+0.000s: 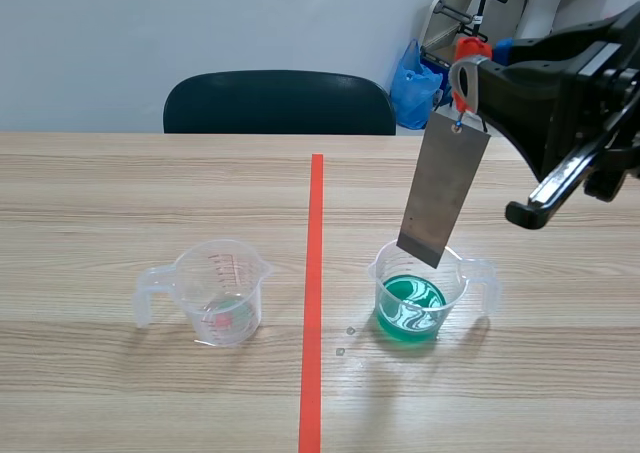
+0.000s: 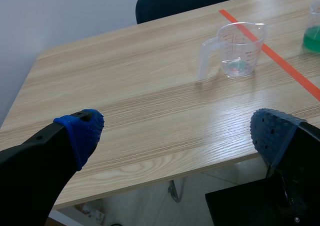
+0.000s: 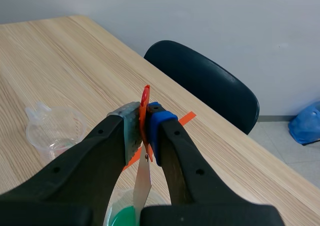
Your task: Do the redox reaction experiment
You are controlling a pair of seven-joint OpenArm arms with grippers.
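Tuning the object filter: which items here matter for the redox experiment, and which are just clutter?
Job: metal strip hanging from the red clip in the right gripper; cup of green liquid below it; near-empty clear cup across the tape line.
Clutter: black chair; blue bag behind the table.

Two cups are sitting on the table (image 1: 100,193), one on either side of the tape line (image 1: 314,273): left cup (image 1: 222,293) and right cup (image 1: 425,283). Plate (image 1: 444,188) is hanging tilted over the right cup, lower edge near its rim, from a clip (image 1: 472,49) pinched in the right gripper (image 3: 145,131). Chair (image 1: 279,103) is standing behind the table.
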